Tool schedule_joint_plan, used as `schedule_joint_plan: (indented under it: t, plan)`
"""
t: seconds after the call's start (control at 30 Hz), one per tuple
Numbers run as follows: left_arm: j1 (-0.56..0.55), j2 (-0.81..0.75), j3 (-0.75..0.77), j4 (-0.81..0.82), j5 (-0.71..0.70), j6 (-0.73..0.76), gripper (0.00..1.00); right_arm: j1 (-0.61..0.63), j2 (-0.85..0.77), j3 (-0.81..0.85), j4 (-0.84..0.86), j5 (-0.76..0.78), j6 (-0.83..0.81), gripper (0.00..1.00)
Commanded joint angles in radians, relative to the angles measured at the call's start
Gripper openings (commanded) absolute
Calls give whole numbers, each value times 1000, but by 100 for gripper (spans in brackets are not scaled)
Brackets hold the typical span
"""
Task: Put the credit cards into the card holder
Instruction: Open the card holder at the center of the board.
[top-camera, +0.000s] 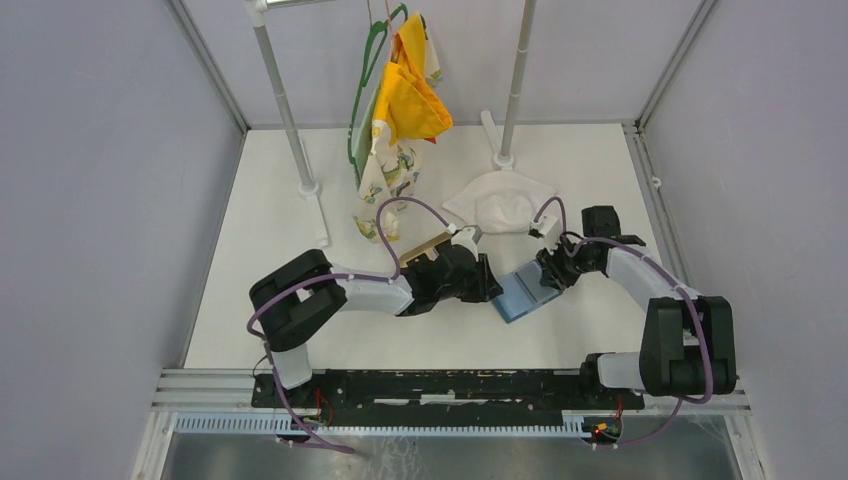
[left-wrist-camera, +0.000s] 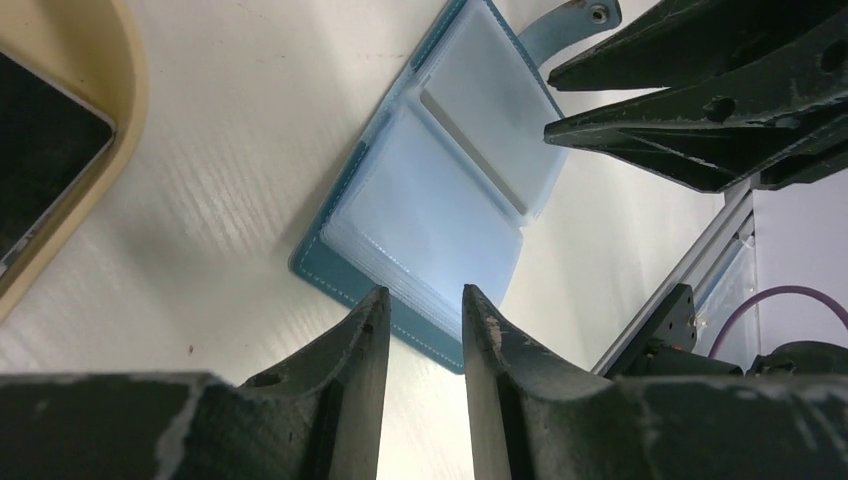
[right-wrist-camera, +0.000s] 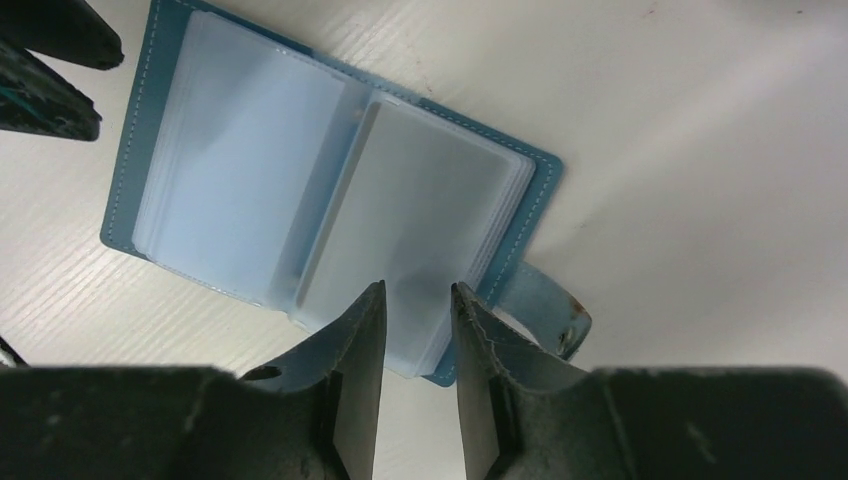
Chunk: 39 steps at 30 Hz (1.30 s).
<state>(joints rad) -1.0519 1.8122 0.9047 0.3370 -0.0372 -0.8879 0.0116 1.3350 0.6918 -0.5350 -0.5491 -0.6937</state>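
While the open blue leather card holder (top-camera: 525, 293) lies flat on the white tabletop (top-camera: 420, 340) between both arms up top, over to the left wrist: left jaws slightly parted, empty, at the holder's near edge. A thin black credit card (left-wrist-camera: 40, 170) sits in the tan oval tray (left-wrist-camera: 130, 100) to their left, so this arm's nearer. Right wrist: right jaws narrowly parted, gripping nothing, over the clear plastic sleeves (right-wrist-camera: 400, 200).
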Motion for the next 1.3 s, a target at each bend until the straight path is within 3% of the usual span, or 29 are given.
schedule_joint_plan:
  t: [0.0,0.1,0.33,0.7,1.27]
  plan:
    - [-13,-89,-17,-1,-35,78,39,3,28,38,-16,-37,-9,38]
    - [-18,-130,-25,1,-37,99,42,10,40,38,-13,-23,-5,44]
    - [-24,-169,-60,65,-21,115,46,20,42,28,12,28,11,46]
    - [-22,-23,-33,156,33,80,46,27,66,44,-32,-55,-6,34]
    - [-23,65,-7,179,69,72,46,27,95,61,-80,-212,-10,30]
